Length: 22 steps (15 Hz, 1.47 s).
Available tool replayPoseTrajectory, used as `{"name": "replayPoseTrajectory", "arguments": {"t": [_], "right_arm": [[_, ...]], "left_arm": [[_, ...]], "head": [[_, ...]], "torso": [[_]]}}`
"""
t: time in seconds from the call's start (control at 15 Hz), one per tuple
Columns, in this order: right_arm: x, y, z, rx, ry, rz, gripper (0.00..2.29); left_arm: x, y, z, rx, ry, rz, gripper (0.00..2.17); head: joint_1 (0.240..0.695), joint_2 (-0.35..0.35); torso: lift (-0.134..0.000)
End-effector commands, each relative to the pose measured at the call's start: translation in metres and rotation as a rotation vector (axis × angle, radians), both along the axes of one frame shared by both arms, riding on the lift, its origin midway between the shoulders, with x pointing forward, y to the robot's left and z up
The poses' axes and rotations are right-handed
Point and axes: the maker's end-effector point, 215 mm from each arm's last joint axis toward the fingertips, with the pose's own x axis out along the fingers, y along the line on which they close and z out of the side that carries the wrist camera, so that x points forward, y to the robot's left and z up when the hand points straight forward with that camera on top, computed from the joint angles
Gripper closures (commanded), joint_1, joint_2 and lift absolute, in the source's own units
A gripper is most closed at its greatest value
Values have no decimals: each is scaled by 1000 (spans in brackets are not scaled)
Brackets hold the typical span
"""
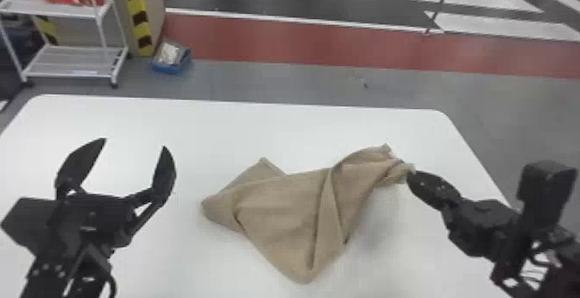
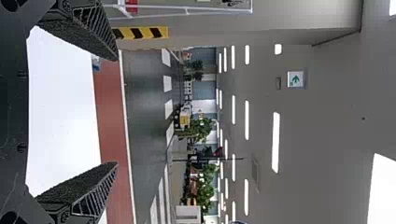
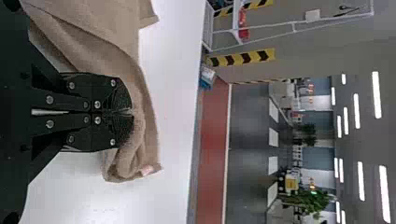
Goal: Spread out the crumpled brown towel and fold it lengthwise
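Red floor strip [image 1: 280,40] and white wheeled rack [image 1: 69,7] lie beyond the white desk [image 1: 129,115], on which the brown towel [image 1: 280,202] rests skewed and creased near the middle. Its bulk lies flat enough, but a diagonal pleat runs through the right half, and a bunched end reaches the right fingers [image 1: 431,188]. These are closed on that end, cloth bulging round their tips in the right wrist view, with a small pale tag [image 3: 146,170] by the towel's edge. The left fingers [image 1: 82,161] stand wide apart and empty, over the desk to the left of the towel.

Spreading looks to be the step in hand; folding should wait, as no clean rectangle shows. The next move likely calls for the left fingers to take a free corner or edge on the towel's left side, so that both arms can draw the cloth taut and pull the pleat out. Pulling with the right alone would probably drag the whole towel sideways and leave the creases in.
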Motion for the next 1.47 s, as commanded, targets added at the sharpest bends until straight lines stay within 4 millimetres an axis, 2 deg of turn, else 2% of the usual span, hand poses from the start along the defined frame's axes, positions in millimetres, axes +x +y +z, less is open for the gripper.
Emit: {"name": "replayPoseTrajectory", "arguments": {"t": [0.0,0.07,0.2,0.33,0.53,0.67,0.73,0.87,1.0,1.13,1.2,1.4], "right_arm": [[20,-28,39,53,-46,-68,1359],[25,-47,56,74,-80,-121,1359],[24,-87,56,85,-89,-221,1359],[22,-120,34,72,-48,-286,1359],[10,-143,-19,106,46,-341,1355],[2,-145,-42,94,57,-335,1355],[1,-141,-44,75,31,-322,1355],[-3,-128,-56,46,16,-294,1355],[-8,-119,-60,33,4,-277,1355],[-14,-112,-64,14,-3,-259,1355],[-19,-108,-69,13,2,-254,1355],[-31,-95,-74,8,-12,-229,1355]], "left_arm": [[-3,3,3,6,-4,0,97],[-5,6,4,9,-5,1,97],[-7,7,4,12,-4,-2,97],[-7,3,4,16,-3,-20,97],[-8,-11,0,19,11,-69,100],[-11,-23,-4,12,18,-94,107],[-13,-32,-9,9,26,-120,107],[-10,-63,-27,-4,65,-227,232],[5,-91,-55,-2,145,-288,262],[22,-118,-58,10,158,-332,259],[30,-134,-52,8,148,-358,262],[46,-189,-66,49,196,-461,262]], "head": [[695,-169],[695,-171],[695,-209],[695,-246],[695,-313],[695,-339],[695,-348],[695,-350],[695,-350],[695,-350],[695,-350],[695,-350]], "torso": [[-124],[-124],[-124],[-124],[-124],[-124],[-124],[-124],[-124],[-124],[-124],[-124]]}}
